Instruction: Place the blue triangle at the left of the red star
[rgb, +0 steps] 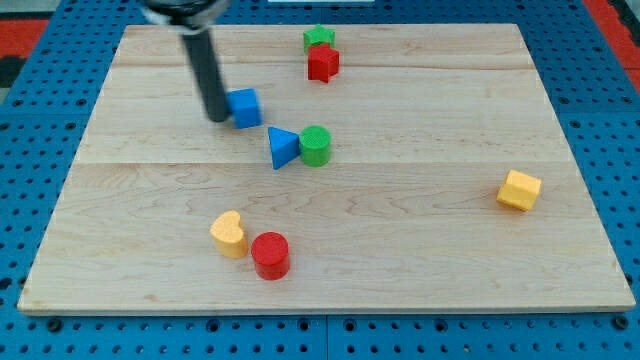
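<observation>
The blue triangle (282, 147) lies near the board's middle, touching a green cylinder (315, 145) on its right. The red star (322, 63) sits near the view's top, above and to the right of the triangle, with a green star (319, 39) just above it. My tip (217, 117) rests on the board at the left side of a blue cube (244, 107), touching or nearly touching it. The tip is up and to the left of the blue triangle.
A yellow heart-shaped block (229, 233) and a red cylinder (270, 254) sit together near the view's bottom. A yellow block (519, 190) lies at the right. The wooden board (120, 250) lies on a blue pegboard.
</observation>
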